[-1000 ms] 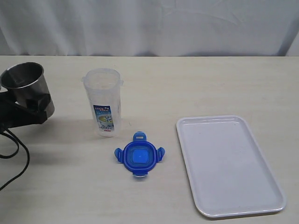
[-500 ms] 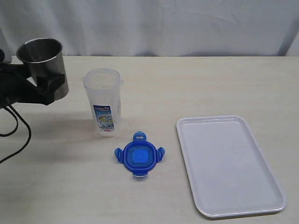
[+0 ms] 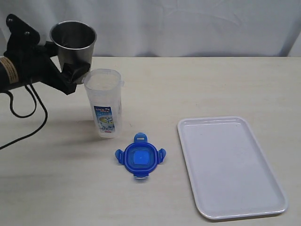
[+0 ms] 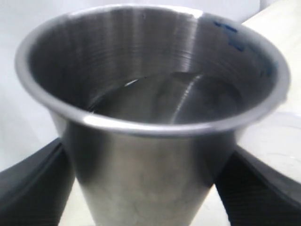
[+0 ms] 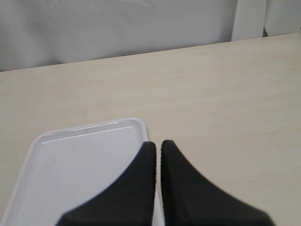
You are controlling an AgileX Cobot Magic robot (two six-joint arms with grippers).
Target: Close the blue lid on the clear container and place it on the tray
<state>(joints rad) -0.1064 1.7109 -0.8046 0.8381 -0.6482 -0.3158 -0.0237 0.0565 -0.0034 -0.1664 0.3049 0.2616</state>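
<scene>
- While my left gripper is clamping the steel cup beside the clear container, my right gripper is hovering, fingers together, short of the tray.
- The blue lid is lying between container and tray.

— What colour is the blue lid?
— Bright blue on the flaps and rim, with a paler, translucent blue square in the middle.
— And the clear container?
— Colourless, with a blue-and-white printed label edged in red at the bottom. The tray is plain white.
— The rest?
— The steel cup is brushed silver-grey, the left gripper and right gripper are black, the table is pale beige with faint grain, and the curtain is white
</scene>
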